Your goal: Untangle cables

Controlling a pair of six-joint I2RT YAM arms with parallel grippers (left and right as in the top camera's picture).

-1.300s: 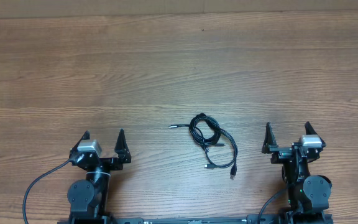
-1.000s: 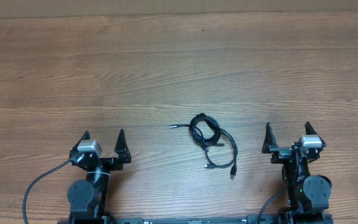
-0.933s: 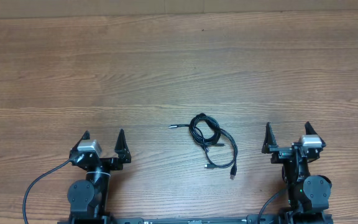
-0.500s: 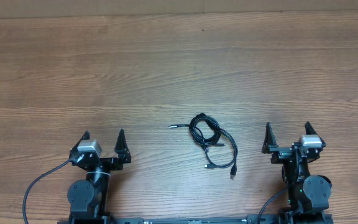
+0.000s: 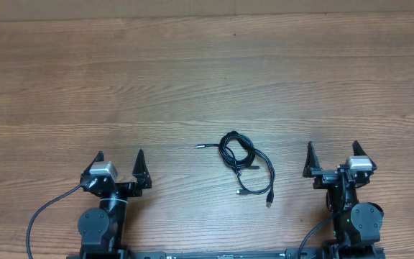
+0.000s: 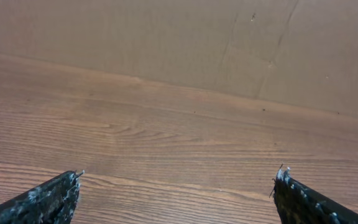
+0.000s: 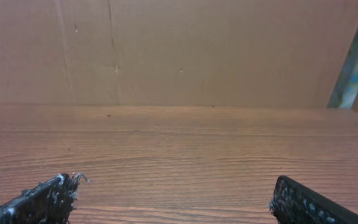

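Observation:
The cables (image 5: pixel 241 162) are thin black cords in a small tangled bundle on the wooden table, near the front centre in the overhead view. Loose ends with small plugs stick out to the left and toward the front. My left gripper (image 5: pixel 119 157) is open and empty, well to the left of the bundle. My right gripper (image 5: pixel 332 150) is open and empty, to the right of the bundle. In the left wrist view (image 6: pixel 178 177) and the right wrist view (image 7: pixel 173 183) only spread fingertips, bare wood and the cardboard wall show; the cables are out of view there.
The wooden table (image 5: pixel 207 79) stretches far back to a brown cardboard wall (image 6: pixel 179 43), also seen in the right wrist view (image 7: pixel 179 50). Both arm bases stand at the front edge, with thicker black wires by them.

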